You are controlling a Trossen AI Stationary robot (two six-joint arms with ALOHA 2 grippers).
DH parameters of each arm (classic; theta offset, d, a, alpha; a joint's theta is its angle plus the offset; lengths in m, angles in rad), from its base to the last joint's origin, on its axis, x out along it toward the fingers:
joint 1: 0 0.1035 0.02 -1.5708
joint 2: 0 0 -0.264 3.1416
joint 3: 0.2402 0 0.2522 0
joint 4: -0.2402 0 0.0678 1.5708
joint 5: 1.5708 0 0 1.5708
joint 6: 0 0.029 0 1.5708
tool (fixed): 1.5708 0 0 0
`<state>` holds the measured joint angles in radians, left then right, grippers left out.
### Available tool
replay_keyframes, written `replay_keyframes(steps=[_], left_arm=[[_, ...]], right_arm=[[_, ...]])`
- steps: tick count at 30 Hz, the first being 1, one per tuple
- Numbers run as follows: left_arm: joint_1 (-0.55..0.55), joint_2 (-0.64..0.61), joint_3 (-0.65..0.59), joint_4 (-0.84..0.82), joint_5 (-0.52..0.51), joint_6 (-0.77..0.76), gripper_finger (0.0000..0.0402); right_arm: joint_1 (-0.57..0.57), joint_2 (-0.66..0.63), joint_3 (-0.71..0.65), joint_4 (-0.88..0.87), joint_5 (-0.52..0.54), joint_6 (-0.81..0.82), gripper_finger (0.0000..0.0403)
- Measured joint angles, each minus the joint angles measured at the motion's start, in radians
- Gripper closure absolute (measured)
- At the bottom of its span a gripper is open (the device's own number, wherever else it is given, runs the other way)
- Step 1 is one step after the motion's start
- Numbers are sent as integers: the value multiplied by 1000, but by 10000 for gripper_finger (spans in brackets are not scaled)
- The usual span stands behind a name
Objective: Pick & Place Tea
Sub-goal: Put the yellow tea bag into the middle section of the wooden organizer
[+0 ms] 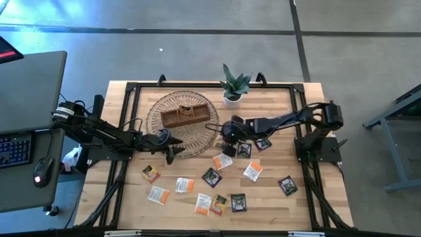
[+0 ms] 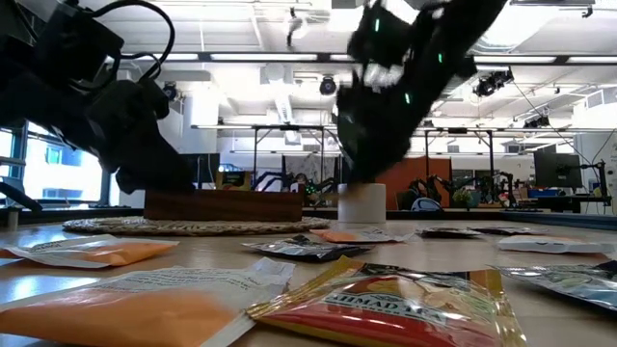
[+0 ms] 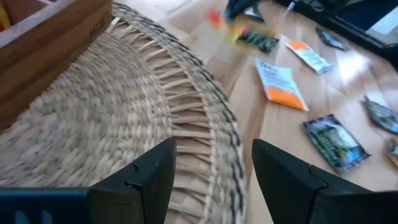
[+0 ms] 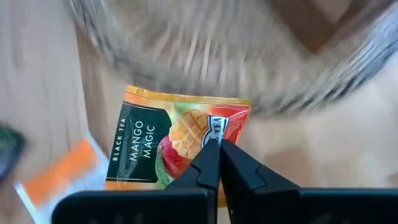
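High view: woven mat on the tabletop, wooden tray on it; left gripper at the mat's near edge, right gripper just beside its right edge. Tea sachets lie scattered in front of the mat.

Low view: sachets flat before the mat.

Left wrist view: jaws apart, empty, over the mat's rim.

Right wrist view: jaws pinched on a Mango Magic sachet, beside the mat.
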<state>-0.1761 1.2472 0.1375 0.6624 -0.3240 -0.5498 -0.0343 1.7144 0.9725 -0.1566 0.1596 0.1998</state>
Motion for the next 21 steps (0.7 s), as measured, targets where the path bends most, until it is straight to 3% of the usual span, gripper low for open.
replay_keyframes(steps=[3,7,12,17,21], left_arm=[[0,0,0,22,-8,-14,192],[0,0,0,92,-76,-79,192],[0,0,0,247,-183,-26,192],[0,0,2,428,-216,118,192],[0,0,38,458,-273,183,192]], right_arm=[[38,-3,12,105,106,-33,400],[89,36,5,425,300,-119,399],[115,138,4,784,551,-360,400],[101,205,9,1032,566,-452,399],[83,221,37,1107,555,-495,400]])
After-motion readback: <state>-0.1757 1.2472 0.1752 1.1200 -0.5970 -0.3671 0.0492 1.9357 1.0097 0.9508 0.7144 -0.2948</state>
